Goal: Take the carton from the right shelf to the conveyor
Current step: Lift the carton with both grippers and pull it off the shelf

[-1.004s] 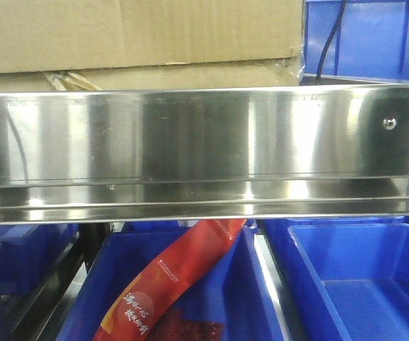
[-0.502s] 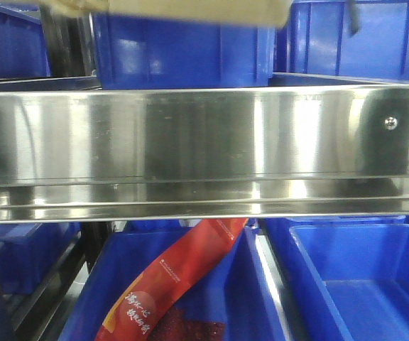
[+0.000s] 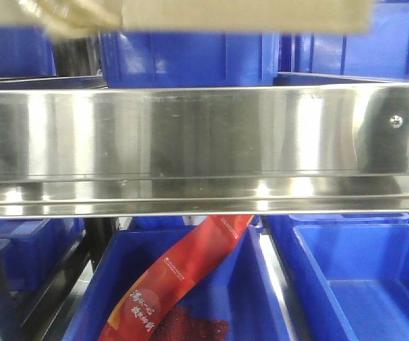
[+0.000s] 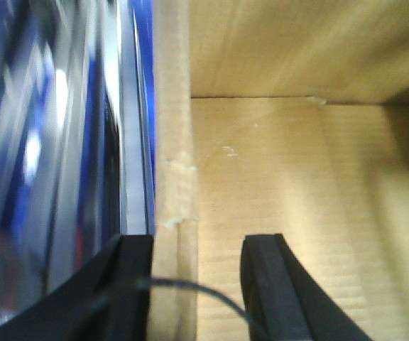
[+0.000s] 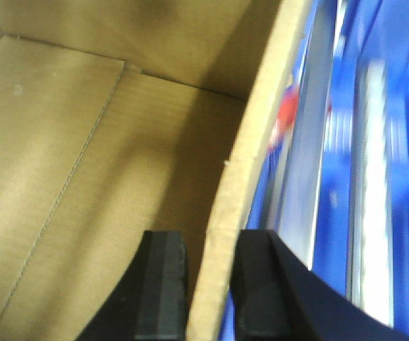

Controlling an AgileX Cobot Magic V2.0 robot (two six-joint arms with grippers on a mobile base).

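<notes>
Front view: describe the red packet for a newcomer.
Find the broad shiny steel rail spanning the view. Below it, the middle blue bin holds a long red packet leaning diagonally. Nothing else nearby is red.

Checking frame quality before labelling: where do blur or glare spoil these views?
Front view: the carton along the top edge is smeared, and the shelf carries bright glare bands. Left wrist view: the shelf is streaked, the carton wall fairly sharp. Right wrist view: the bins are smeared.
</notes>
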